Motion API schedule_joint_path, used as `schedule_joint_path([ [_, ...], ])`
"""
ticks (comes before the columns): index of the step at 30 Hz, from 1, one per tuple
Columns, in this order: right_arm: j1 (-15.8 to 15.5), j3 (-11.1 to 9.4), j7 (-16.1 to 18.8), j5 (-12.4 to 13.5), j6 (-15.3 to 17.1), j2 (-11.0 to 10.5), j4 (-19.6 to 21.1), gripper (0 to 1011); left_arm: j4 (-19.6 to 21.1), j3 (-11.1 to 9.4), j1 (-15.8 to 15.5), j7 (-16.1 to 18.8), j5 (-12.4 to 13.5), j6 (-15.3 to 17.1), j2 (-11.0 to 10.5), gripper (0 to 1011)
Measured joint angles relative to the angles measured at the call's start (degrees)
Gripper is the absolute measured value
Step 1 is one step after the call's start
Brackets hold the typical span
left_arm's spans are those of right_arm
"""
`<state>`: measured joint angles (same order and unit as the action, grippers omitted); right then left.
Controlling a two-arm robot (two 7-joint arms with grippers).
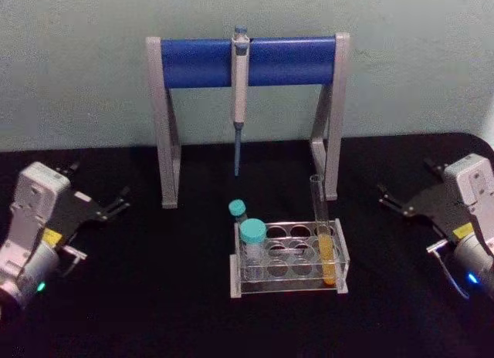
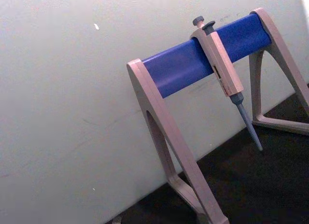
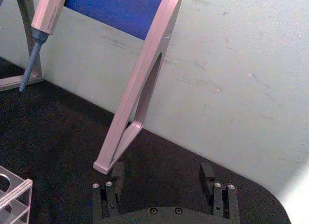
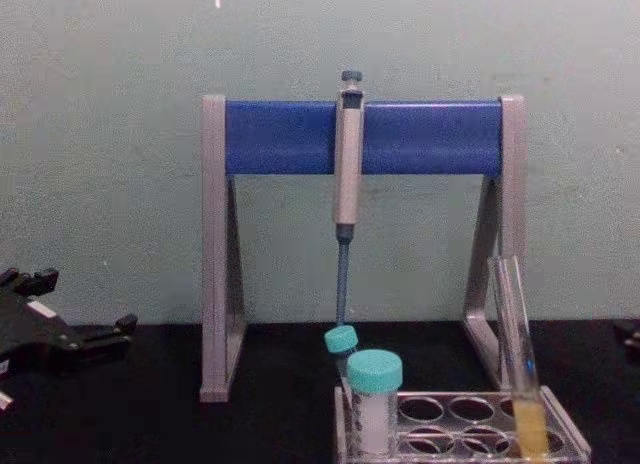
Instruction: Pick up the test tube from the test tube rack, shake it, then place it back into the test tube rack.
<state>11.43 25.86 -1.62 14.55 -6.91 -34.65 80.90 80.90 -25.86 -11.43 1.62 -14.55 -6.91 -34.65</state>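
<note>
The test tube [image 1: 323, 223] is a long clear glass tube with yellow liquid in its lower part. It stands uncapped, leaning slightly, in a right-hand hole of the clear test tube rack [image 1: 285, 287] at the table's middle front. The chest view shows the test tube [image 4: 516, 354] rising well above the test tube rack [image 4: 572, 429]. My left gripper [image 1: 117, 203] rests open at the far left, well away from the rack. At the far right my right gripper [image 1: 388, 198] is also open and holds nothing; its own wrist view shows the right gripper [image 3: 162, 175] with its fingers wide apart.
Two teal-capped tubes [image 1: 252, 233] [image 1: 237, 209] stand at the rack's left end. Behind the rack is a tall grey-and-blue pipette stand [image 1: 193, 62] with a grey pipette [image 1: 240, 80] hanging from it. A pale wall closes off the table's back.
</note>
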Motion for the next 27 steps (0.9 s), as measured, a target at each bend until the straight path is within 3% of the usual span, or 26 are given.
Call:
schedule_joint_path([
  [10,-0.12,-0.49,0.18,-0.21,-0.02,0.25,-0.01,1000,0.0,0.0,0.0,0.0,0.0,0.0,0.0,1001],
  [16,-0.86,-1.89,1.56,0.15,-1.91,0.55,-0.02,1000,0.0,0.0,0.0,0.0,0.0,0.0,0.0,1001],
  [23,-2.14,-3.83,5.5,2.97,-4.87,0.31,0.82,1000,0.0,0.0,0.0,0.0,0.0,0.0,0.0,1001],
  [27,-2.72,-4.46,10.03,5.45,-6.04,-0.37,1.67,1000,0.0,0.0,0.0,0.0,0.0,0.0,0.0,1001],
])
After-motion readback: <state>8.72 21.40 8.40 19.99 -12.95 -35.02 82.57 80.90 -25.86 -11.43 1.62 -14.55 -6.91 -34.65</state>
